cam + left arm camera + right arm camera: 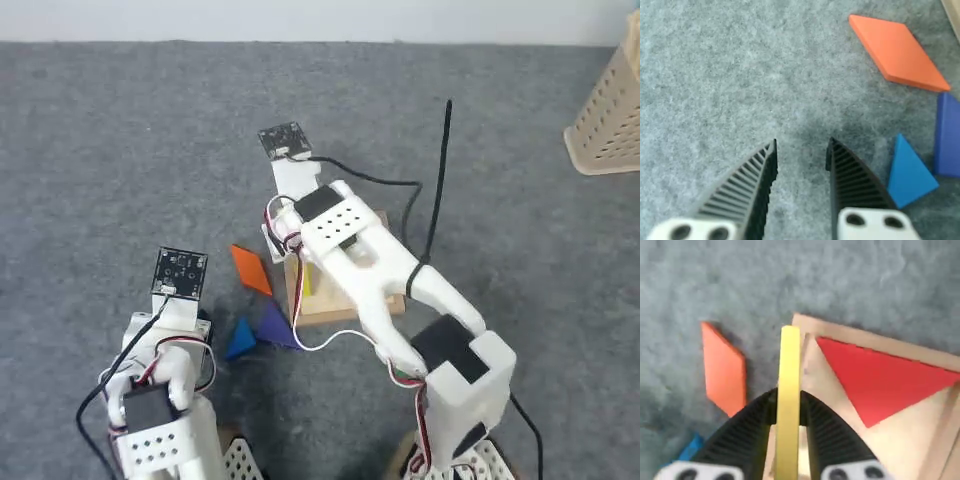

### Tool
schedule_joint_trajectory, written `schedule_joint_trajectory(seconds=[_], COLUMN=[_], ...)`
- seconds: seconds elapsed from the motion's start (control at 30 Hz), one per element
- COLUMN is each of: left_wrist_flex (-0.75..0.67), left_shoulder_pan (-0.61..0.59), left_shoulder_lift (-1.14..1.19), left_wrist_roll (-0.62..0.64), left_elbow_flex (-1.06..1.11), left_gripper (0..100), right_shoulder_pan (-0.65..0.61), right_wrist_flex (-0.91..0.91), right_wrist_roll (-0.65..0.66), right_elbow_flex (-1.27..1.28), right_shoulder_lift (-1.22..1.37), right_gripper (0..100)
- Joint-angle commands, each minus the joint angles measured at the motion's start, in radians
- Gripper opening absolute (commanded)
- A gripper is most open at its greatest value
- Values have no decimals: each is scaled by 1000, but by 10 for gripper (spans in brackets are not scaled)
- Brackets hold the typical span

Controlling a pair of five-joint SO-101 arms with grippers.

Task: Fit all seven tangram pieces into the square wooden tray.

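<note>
My right gripper [788,405] is shut on a yellow piece [789,385] held on edge over the left side of the square wooden tray [812,326]. A red triangle [875,380] lies flat inside the tray. In the high view the right arm covers most of the tray [330,308], with the yellow piece [306,280] showing at its left side. An orange parallelogram [251,268], a purple triangle [275,324] and a blue triangle [239,339] lie on the carpet left of the tray. My left gripper [801,150] hangs open over bare carpet, beside the blue triangle [907,172].
Grey carpet covers the whole table. A beige perforated basket [610,110] stands at the far right edge. A black cable [437,200] rises behind the tray. A dark blue piece [947,135] lies between the orange parallelogram [897,52] and the blue triangle.
</note>
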Motion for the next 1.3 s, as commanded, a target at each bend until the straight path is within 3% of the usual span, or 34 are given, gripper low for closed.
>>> schedule_joint_trajectory(seconds=[0.0,0.33,0.53,0.73,0.83,1.27], left_wrist_flex=[2,2,2,2,2,2], left_shoulder_pan=[-3,-3,-3,-3,-3,-3], left_shoulder_lift=[-20,-20,-20,-20,-20,-20], left_wrist_roll=[-9,-9,-9,-9,-9,-9], left_elbow_flex=[-7,-7,-7,-7,-7,-7], left_gripper=[148,148,148,148,148,148], right_shoulder_pan=[-7,-12,-16,-33,-33,53], right_wrist_flex=[-51,-45,48,54,56,140], right_wrist_roll=[-18,-18,-17,-17,-17,46], right_elbow_flex=[-5,-18,-92,-92,-92,-146], right_shoulder_lift=[-88,31,44,45,45,-5], right_gripper=[6,10,14,121,125,127])
